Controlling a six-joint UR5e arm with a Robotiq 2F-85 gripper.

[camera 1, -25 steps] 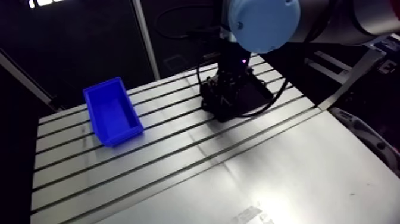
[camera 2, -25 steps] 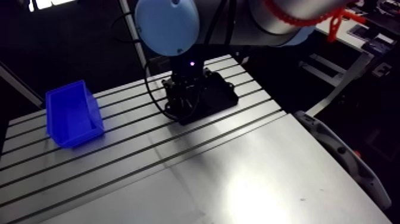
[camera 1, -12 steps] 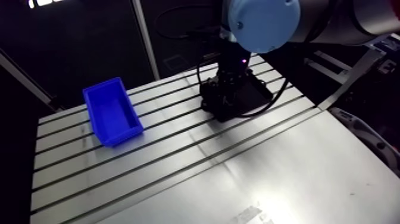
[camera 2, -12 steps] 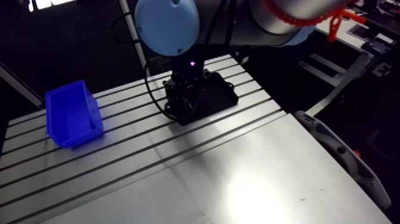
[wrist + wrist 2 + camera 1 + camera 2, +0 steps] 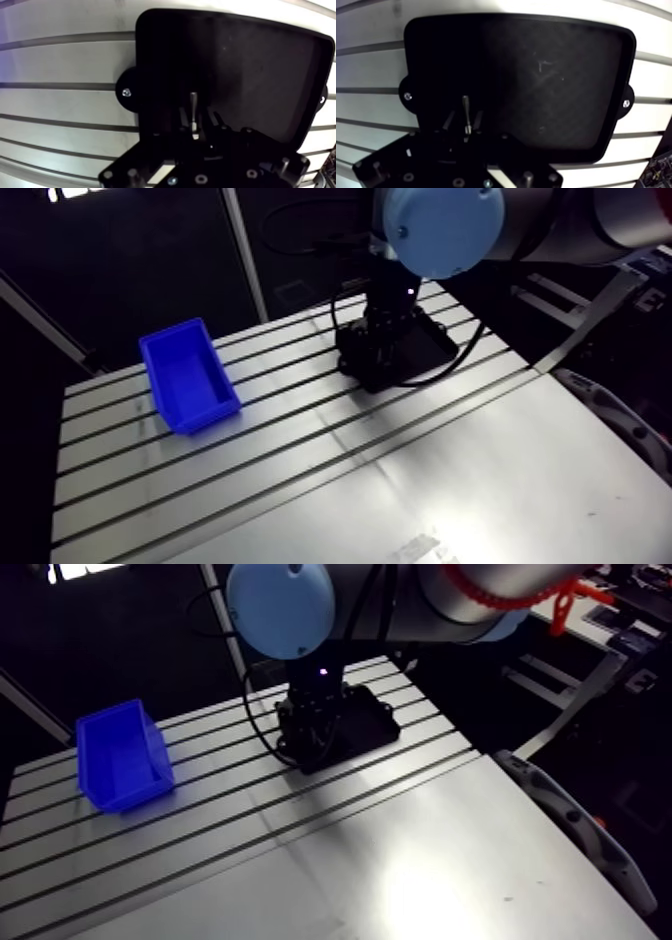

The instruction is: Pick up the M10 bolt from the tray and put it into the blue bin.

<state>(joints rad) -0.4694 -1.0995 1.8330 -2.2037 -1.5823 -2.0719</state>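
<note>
- The hand point(image 5: 197, 120) is down in the tray and spread apart, with one of its fingers point(image 5: 448, 121) on each side of the bolt; neither looks to be pressing on it yet, though the tips are dark and hard to read
- The M10 bolt point(image 5: 193, 107) lies flat on the tray floor between those fingers, its shank pointing away from the wrist, so it is in the tray and not yet lifted
- Step in hand, as I judge it, is the grasp: close squarely across the shank with the bolt centred, so it does not roll or swing to one side as the pads meet it
- A smooth round shank is likely to slip, so grip fully before any rise, then lift straight up
- The black tray point(image 5: 260, 75) has a raised rim and is fixed by a screwed ear point(image 5: 126, 92) at its side; lift the bolt above that rim before moving sideways
- The slotted bench point(image 5: 65, 60) lies bare around the tray
- The blue bin point(image 5: 187, 378) stands well apart from the tray across the bench, open side up; carry the bolt over its middle and let go low, so it does not bounce out
</note>
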